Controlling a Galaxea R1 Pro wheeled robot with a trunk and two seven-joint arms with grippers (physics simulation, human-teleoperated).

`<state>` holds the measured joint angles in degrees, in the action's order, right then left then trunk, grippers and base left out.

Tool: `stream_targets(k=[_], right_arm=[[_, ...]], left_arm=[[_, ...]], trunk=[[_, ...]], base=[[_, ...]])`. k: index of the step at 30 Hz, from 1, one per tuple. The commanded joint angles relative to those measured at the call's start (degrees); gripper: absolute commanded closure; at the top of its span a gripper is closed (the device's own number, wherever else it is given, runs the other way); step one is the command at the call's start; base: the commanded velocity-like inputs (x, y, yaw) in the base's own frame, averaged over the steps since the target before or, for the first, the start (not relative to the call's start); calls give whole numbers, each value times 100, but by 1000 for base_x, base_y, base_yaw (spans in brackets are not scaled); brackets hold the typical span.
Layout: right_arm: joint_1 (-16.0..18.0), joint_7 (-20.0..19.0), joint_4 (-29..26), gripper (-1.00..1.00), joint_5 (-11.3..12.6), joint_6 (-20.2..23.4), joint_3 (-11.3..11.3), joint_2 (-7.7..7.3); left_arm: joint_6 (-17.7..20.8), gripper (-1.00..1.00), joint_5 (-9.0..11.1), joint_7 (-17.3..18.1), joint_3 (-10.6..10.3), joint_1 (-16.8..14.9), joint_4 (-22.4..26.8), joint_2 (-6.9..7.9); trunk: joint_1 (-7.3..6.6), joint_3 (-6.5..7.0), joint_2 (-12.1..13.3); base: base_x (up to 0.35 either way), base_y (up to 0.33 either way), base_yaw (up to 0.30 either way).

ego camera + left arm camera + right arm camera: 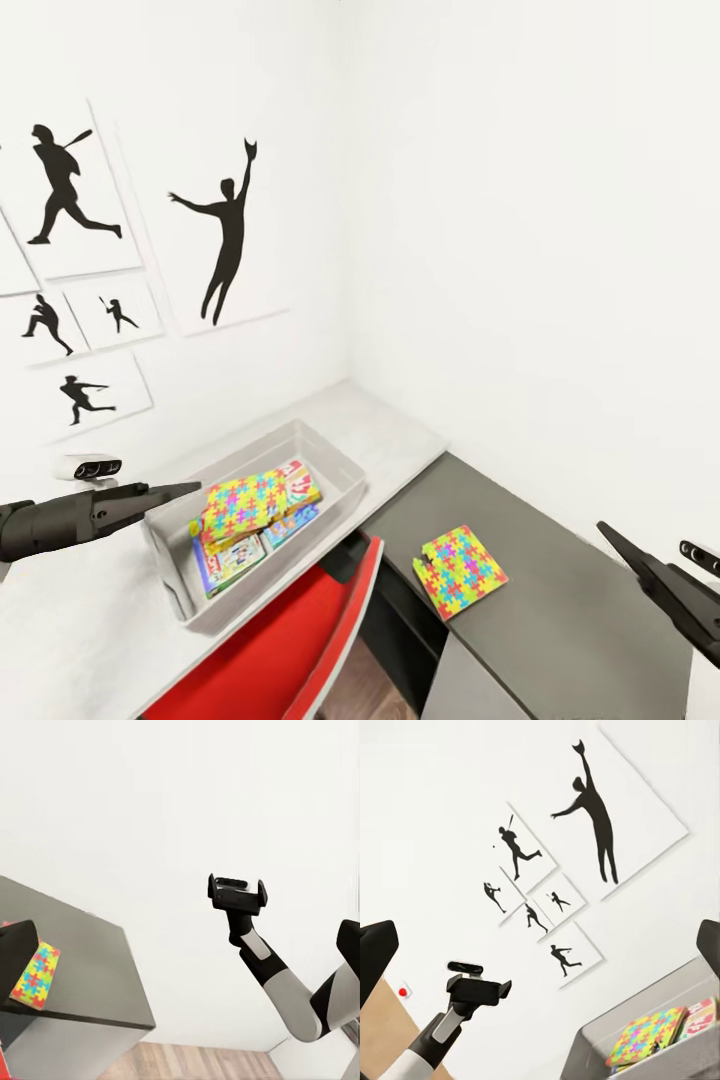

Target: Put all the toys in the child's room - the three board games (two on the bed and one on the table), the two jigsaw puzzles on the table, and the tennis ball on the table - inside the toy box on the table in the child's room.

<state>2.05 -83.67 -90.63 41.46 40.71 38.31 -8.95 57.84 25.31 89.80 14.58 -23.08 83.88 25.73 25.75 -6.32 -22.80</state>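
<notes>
The toy box (345,470) sits on the pale bench (400,430) near the left wall and already holds one jigsaw puzzle (245,498) lying on top of several board games (232,562). A second jigsaw puzzle (460,572) is left on the lower dark section to the right. No tennis ball is visible, perhaps buried. The left hand (185,489) hovers empty at the box's rim, fingers apart; the right hand (612,538) looks empty, its spread unclear.
</notes>
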Motion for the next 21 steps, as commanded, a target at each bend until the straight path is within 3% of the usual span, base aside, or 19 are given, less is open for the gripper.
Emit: stream_targets(k=[1,21], right_arm=[[6,-12,2,-100,11,60,1,-1],[6,-11,17,-100,10,60,75,-4]], left_arm=[[61,-100,-4,20,1,-3,4,2],[61,-100,-6,20,0,-3,3,2]], trunk=[[4,-5,-12],[4,152,-12]], base=[[0,-209,-202],[4,-276,-202]])
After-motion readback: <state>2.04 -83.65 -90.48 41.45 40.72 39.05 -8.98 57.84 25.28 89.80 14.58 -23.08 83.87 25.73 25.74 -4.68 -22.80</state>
